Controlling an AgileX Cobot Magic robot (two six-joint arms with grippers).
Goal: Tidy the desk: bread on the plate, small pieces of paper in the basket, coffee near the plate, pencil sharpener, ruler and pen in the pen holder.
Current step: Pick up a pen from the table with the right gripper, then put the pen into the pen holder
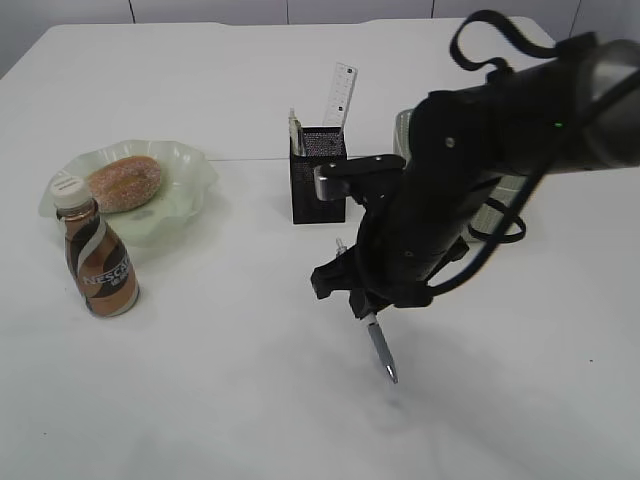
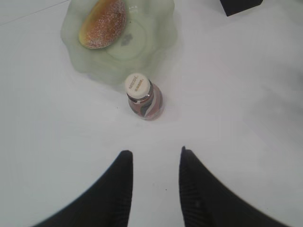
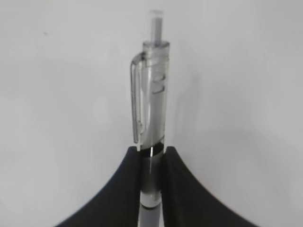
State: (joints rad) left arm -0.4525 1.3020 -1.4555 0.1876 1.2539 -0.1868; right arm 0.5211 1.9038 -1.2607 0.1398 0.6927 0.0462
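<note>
My right gripper (image 1: 362, 297) (image 3: 151, 150) is shut on a clear grey pen (image 1: 378, 348) (image 3: 152, 111) and holds it above the table, tip slanting down to the right. The black mesh pen holder (image 1: 318, 183) stands behind it, with a white ruler (image 1: 340, 97) sticking out. A sugared bread roll (image 1: 124, 183) (image 2: 102, 22) lies on the pale green plate (image 1: 185, 190) (image 2: 156, 42). The brown coffee bottle (image 1: 98, 260) (image 2: 143, 97) stands just in front of the plate. My left gripper (image 2: 155, 153) is open and empty, above the table near the bottle; it is out of the exterior view.
A pale basket (image 1: 500, 205) sits at the right, mostly hidden behind my right arm. A corner of the pen holder (image 2: 239, 5) shows at the top of the left wrist view. The table is white.
</note>
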